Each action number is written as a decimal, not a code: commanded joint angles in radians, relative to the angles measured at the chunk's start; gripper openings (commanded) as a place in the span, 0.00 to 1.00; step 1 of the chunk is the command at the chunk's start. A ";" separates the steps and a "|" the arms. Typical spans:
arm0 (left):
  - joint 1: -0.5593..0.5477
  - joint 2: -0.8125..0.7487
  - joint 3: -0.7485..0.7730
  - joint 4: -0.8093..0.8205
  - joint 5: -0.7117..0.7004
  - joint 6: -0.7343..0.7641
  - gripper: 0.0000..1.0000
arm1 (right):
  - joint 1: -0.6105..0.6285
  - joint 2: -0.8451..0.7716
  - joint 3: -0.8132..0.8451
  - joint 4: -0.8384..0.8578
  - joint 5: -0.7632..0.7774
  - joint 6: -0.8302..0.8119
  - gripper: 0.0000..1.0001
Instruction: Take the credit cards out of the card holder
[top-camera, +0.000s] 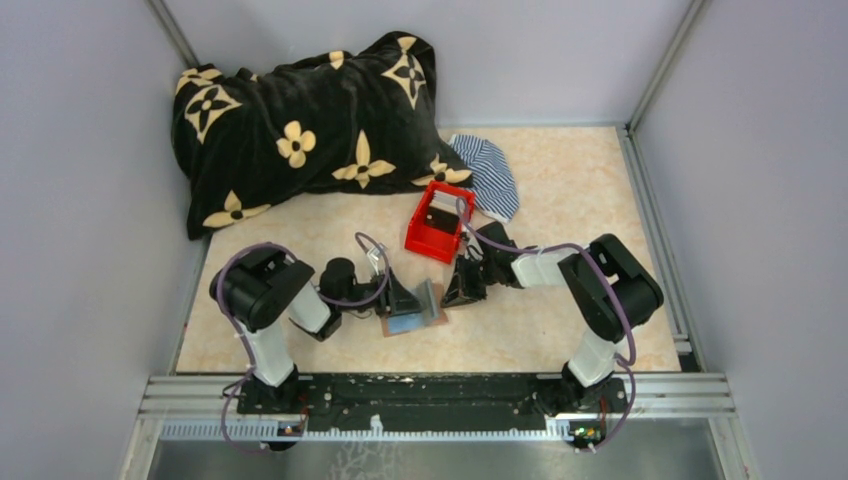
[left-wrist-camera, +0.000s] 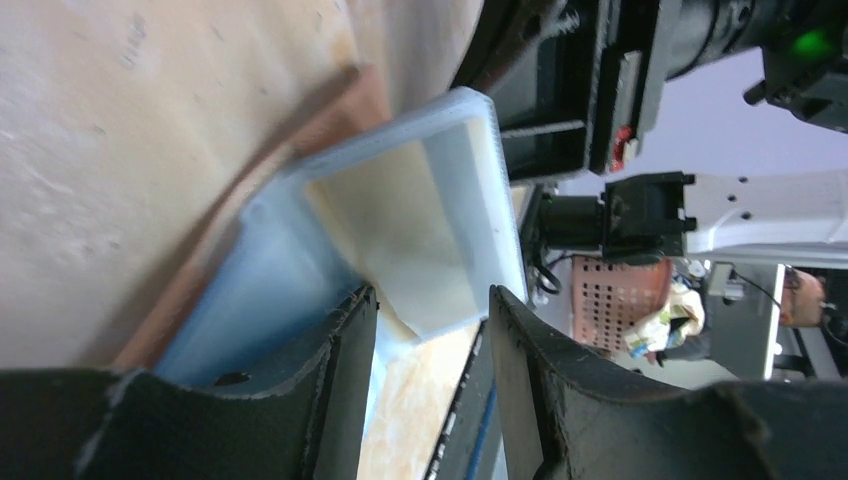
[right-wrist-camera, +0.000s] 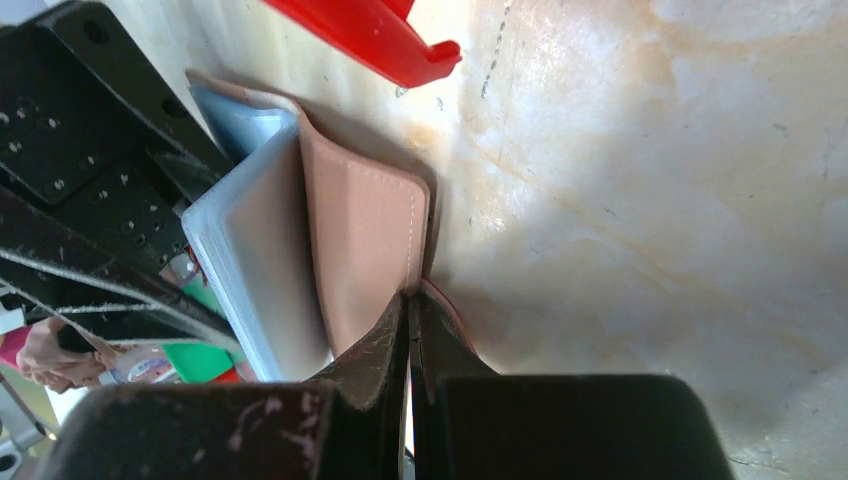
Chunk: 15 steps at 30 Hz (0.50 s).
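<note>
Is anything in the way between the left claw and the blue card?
Nothing visible is. The left gripper sits open right at the light blue card on the open card holder; only the holder's raised clear sleeve pokes between its fingers.

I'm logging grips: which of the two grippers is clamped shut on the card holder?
The right gripper, fingers pinched together on the card holder's tan flap; the left gripper's fingers stand apart.

One card holder (right-wrist-camera: 365, 240), one light blue card (top-camera: 404, 324) in sight, one red box (top-camera: 430, 240), one black flowered blanket (top-camera: 300, 120), one striped cloth (top-camera: 490, 175), two grippers, left gripper (left-wrist-camera: 432, 300) and right gripper (right-wrist-camera: 410, 310)
</note>
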<state>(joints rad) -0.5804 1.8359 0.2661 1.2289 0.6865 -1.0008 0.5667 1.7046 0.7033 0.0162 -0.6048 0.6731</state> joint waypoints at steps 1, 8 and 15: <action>-0.040 -0.059 -0.008 -0.004 0.090 -0.030 0.52 | 0.011 0.069 -0.011 0.042 0.197 -0.055 0.00; -0.040 -0.106 0.027 -0.207 0.042 0.095 0.51 | 0.012 0.050 -0.010 0.037 0.199 -0.055 0.00; -0.036 -0.035 0.005 -0.081 0.073 0.033 0.49 | 0.012 0.038 -0.003 0.005 0.215 -0.073 0.00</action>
<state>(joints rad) -0.6132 1.7840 0.2779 1.1030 0.7326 -0.9642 0.5686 1.7069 0.7033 0.0277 -0.6022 0.6727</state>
